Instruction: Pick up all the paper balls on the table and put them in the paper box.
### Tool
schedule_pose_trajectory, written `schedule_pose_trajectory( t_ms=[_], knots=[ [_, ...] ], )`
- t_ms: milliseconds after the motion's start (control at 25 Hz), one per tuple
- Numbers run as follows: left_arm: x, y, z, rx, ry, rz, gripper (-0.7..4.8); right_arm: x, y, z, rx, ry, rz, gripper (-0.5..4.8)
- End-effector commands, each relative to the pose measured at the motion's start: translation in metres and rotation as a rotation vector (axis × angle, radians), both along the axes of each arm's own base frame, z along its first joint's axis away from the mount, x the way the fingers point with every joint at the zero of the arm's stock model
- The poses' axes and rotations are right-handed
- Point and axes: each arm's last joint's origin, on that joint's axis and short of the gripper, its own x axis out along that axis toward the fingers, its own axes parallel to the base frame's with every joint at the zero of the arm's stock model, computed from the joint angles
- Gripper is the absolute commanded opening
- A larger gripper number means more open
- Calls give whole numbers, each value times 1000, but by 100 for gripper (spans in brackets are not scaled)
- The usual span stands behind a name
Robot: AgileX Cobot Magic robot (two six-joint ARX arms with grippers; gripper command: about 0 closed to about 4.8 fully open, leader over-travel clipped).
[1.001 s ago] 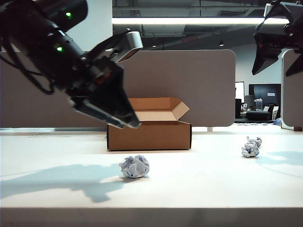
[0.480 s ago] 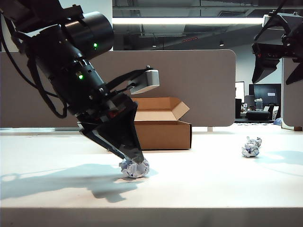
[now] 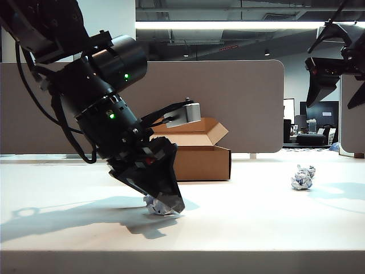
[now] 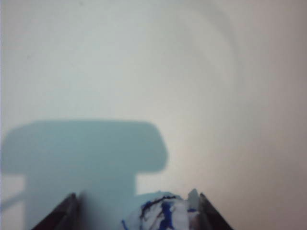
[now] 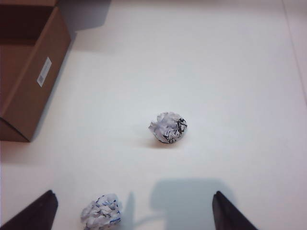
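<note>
White tabletop [image 3: 256,222] fills the foreground under office strip lighting, with a grey divider panel [image 3: 228,103] standing behind it.

Nearest the camera, the left gripper [image 3: 165,201] is tilted down onto the closest paper ball [image 3: 155,206], its dark fingers [image 4: 64,213] spread wide on either side of the wad; in the left wrist view the ball [image 4: 160,215] sits between them, not yet pinched. So the step in hand is the first pick: the fingers bracket the ball but hold nothing. As I judge it, the next move calls for closing on the wad without pushing it away across the smooth surface, then lifting and swinging back to the box.

Farther off to the right lie two more paper balls, which the exterior view shows close together, one nearly hiding the other [image 3: 302,178]; the right wrist view separates them, one [image 5: 168,127] well apart from the other [image 5: 101,212]. The right gripper [image 3: 336,91] hangs high above them with its fingers [image 5: 33,213] spread wide and empty.

Behind the near ball sits the brown cardboard paper box [image 3: 199,160], flaps open; nothing is visible inside from here.

For writing, the box carries a small white sticker [image 5: 44,71] on its side, too small to read. The balls show blue-grey print, illegible.
</note>
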Motion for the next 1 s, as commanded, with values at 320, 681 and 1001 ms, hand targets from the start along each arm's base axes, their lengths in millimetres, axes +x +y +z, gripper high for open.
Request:
schedule_pose_trajectory(
  t_ms=[320, 681, 1001],
  knots=[
    [-2, -4, 0, 20, 14, -5, 96, 29, 23, -49, 6, 106, 80, 444],
    [24, -22, 55, -25, -91, 29, 96, 55, 34, -79, -53, 199, 89, 444],
    [43, -30, 94, -31, -273, 141, 96, 52, 34, -84, -57, 249, 86, 441]
  ],
)
